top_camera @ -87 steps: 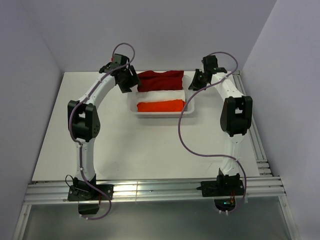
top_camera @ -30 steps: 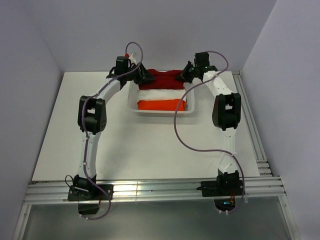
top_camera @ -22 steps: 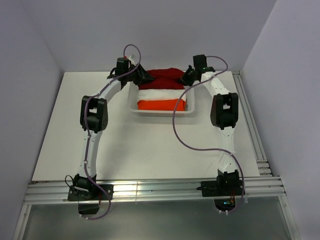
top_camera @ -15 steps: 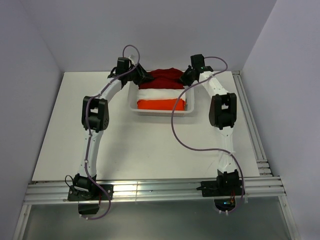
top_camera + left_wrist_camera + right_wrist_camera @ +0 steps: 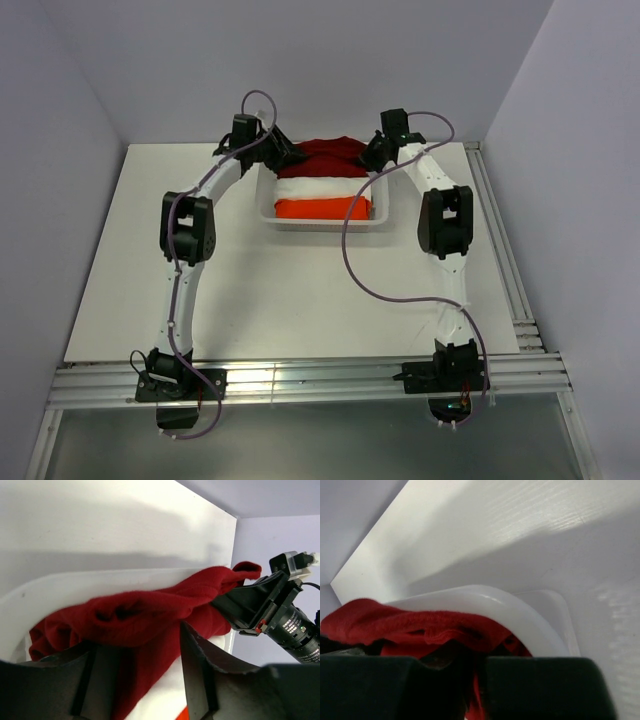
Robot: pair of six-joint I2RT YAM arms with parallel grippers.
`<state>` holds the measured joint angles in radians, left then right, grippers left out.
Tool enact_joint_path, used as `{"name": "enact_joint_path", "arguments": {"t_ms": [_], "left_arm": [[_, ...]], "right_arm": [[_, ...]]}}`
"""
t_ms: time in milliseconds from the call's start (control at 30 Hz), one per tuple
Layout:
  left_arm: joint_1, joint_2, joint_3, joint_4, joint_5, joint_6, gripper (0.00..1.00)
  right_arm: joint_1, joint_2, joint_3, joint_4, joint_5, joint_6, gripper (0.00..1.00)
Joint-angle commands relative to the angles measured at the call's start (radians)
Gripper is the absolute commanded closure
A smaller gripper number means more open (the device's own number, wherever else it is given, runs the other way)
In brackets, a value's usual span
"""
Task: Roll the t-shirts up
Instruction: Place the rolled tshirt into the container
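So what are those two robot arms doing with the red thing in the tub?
Both arms reach to the far end of the white tub. The left gripper, half open, and the right gripper, pinched shut, are each at one end of a dark red t-shirt, bunched up over the tub's far rim. A white cloth and a bright orange bundle lie in the tub too. The shirt isn't rolled yet.

No text can be read in any view. Only marking: a few lines of tiny white print on the black cylinder (image 5: 296, 631) behind the right gripper (image 5: 223, 605), left wrist view, too small and blurred to make out. Top and right wrist views show no lettering, numbers or signs.
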<state>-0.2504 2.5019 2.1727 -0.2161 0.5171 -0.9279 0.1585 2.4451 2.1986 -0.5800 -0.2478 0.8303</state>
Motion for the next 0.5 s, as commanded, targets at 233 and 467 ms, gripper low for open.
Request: {"name": "enact_joint_path", "arguments": {"t_ms": [233,467], "left_arm": [[0.028,-0.146,-0.016,-0.144,-0.051,0.057,0.38],[0.031,-0.221,-0.004,-0.143,-0.068,0.055,0.37]], "right_arm": [[-0.019,-0.195,-0.037,0.045,-0.024,-0.097,0.68],[-0.02,-0.267,-0.062,0.071,-0.033,-0.167,0.58]]}}
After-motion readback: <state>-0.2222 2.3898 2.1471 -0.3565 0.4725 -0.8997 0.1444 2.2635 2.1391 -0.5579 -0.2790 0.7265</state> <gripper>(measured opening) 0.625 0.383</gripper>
